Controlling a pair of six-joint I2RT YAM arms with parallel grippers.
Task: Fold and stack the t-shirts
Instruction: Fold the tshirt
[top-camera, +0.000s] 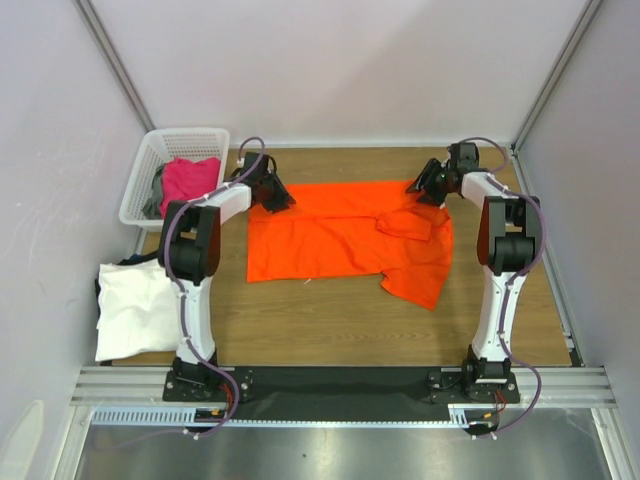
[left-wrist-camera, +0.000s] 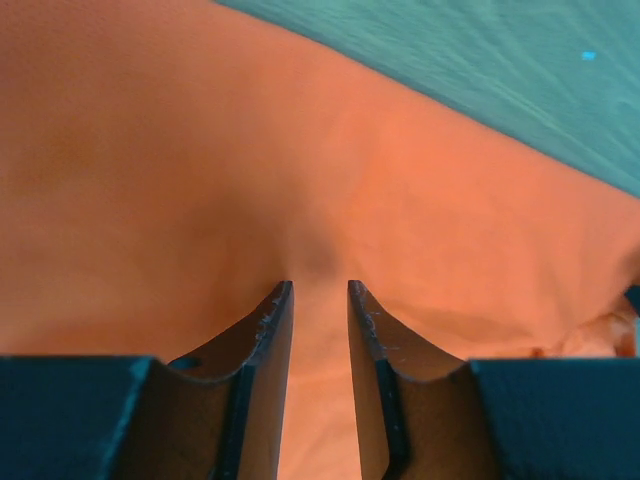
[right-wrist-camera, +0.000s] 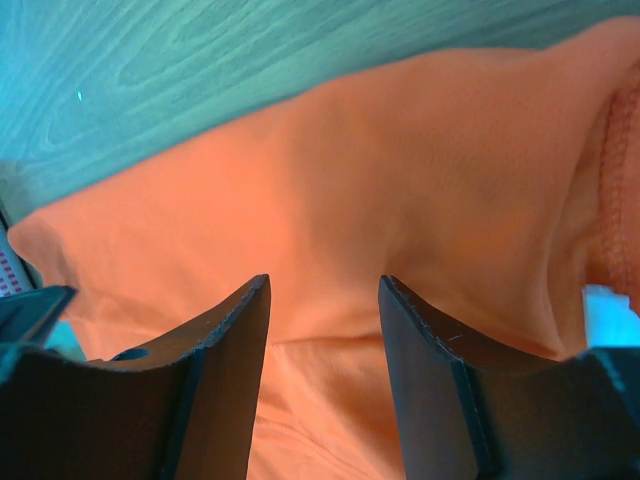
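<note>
The bright orange t-shirt (top-camera: 340, 235) lies spread on the wooden table, with its right side folded over and a flap hanging toward the front. My left gripper (top-camera: 278, 198) is at the shirt's far left corner; its jaws stand narrow with orange cloth (left-wrist-camera: 320, 180) beneath them (left-wrist-camera: 320, 300). My right gripper (top-camera: 420, 188) is at the far right corner, low over the orange cloth (right-wrist-camera: 400, 180). Its jaws stand apart over a fold (right-wrist-camera: 325, 290). The white t-shirt (top-camera: 135, 305) lies at the front left.
A white lattice basket (top-camera: 185, 133) at the back left holds the magenta-pink t-shirt (top-camera: 190, 178) and a grey one (top-camera: 158, 190). A dark cloth edge (top-camera: 110, 268) shows beside the white shirt. Walls stand close on both sides and at the back.
</note>
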